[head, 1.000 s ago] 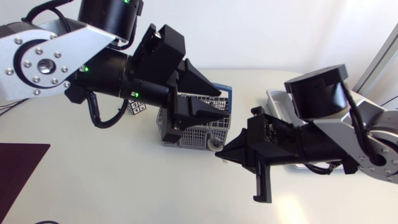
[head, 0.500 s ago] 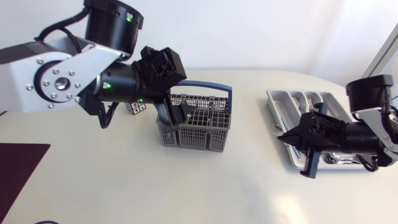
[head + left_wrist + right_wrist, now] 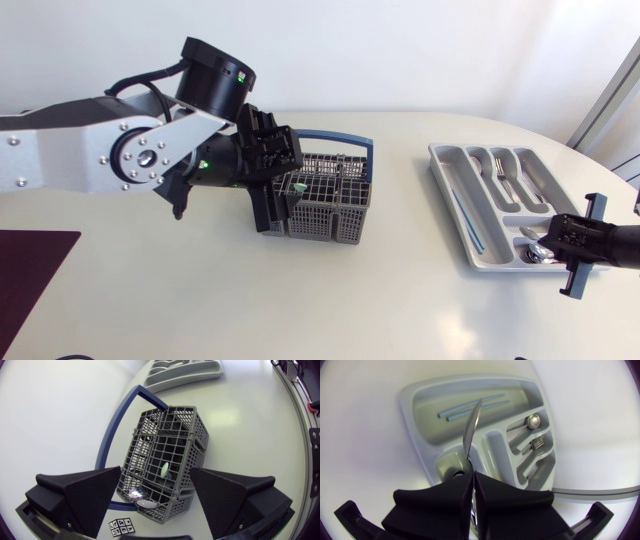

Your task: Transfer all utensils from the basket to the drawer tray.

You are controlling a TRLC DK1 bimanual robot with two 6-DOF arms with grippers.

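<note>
In the head view the left gripper [image 3: 278, 205] hides one end of the basket [image 3: 337, 207], whose mesh half veils the utensils [image 3: 164, 469] inside (kind unclear), and the right gripper [image 3: 471, 476], pinched together, swallows the lower part of the silver utensil [image 3: 471, 430].

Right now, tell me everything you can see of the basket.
The basket is a grey plastic lattice box with compartments and a blue handle swung to one side. It stands upright on the table near the middle. A few silvery utensil ends show inside. My left gripper is open, one finger on each side of its near end; I cannot tell whether they touch it.
</note>
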